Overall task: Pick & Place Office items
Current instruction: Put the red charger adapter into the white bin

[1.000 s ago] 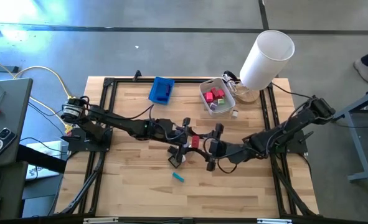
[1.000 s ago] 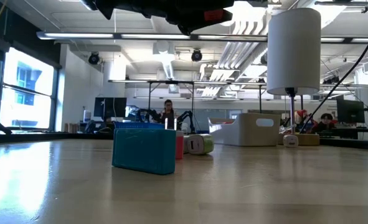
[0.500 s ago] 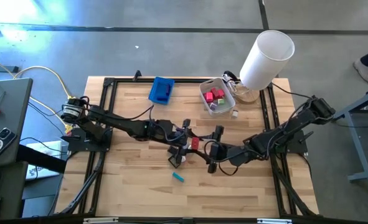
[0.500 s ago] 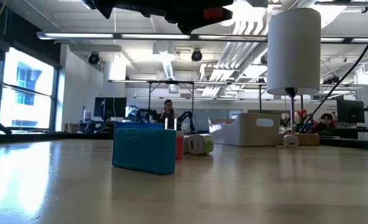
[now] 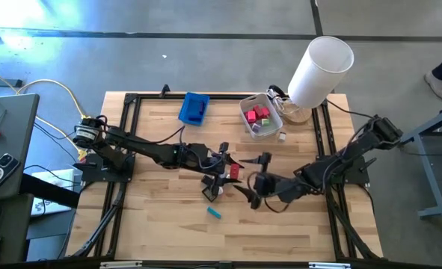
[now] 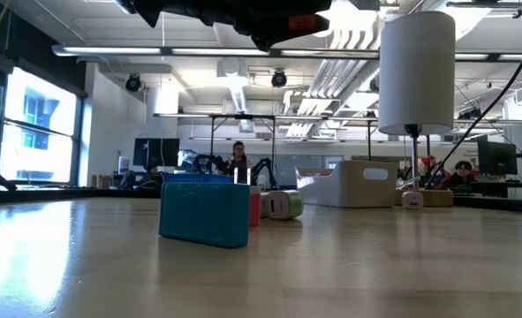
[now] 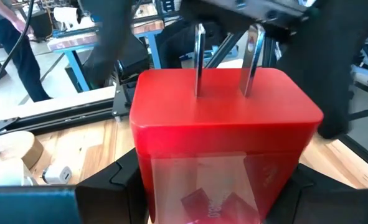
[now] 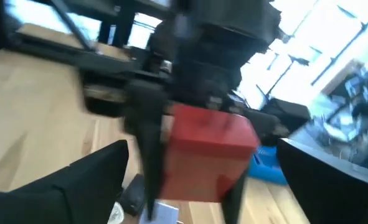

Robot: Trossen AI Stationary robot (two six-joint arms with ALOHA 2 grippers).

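My left gripper (image 5: 226, 170) hangs over the middle of the table, shut on a red plug block (image 7: 224, 118) whose two metal prongs (image 7: 252, 59) point up. My right gripper (image 5: 252, 178) faces it from the table's right. It is open, with one finger on either side of the red block (image 8: 208, 155) and apart from it. A teal piece (image 5: 215, 213) and a black-and-white piece (image 5: 211, 191) lie on the table below them. The translucent bin (image 5: 273, 119) holds red, pink and purple pieces. My left gripper pinches the red block by its two side faces (image 7: 143, 168) between its two fingers (image 7: 109, 183), at the end away from the prongs. The fingers reach in about level from the table's left. The block is lifted clear of the table, prongs pointing up.
A blue tray (image 5: 194, 108) stands at the far edge left of the bin. A tall white cylinder (image 5: 321, 71) rises at the far right corner, with a small white piece (image 5: 282, 136) near the bin. Black frame rails (image 5: 131, 119) run along the table's sides.
My right gripper has opened wider around the red block and rolled a little at the wrist. The red block has stayed lifted in my left gripper, which has kept still.
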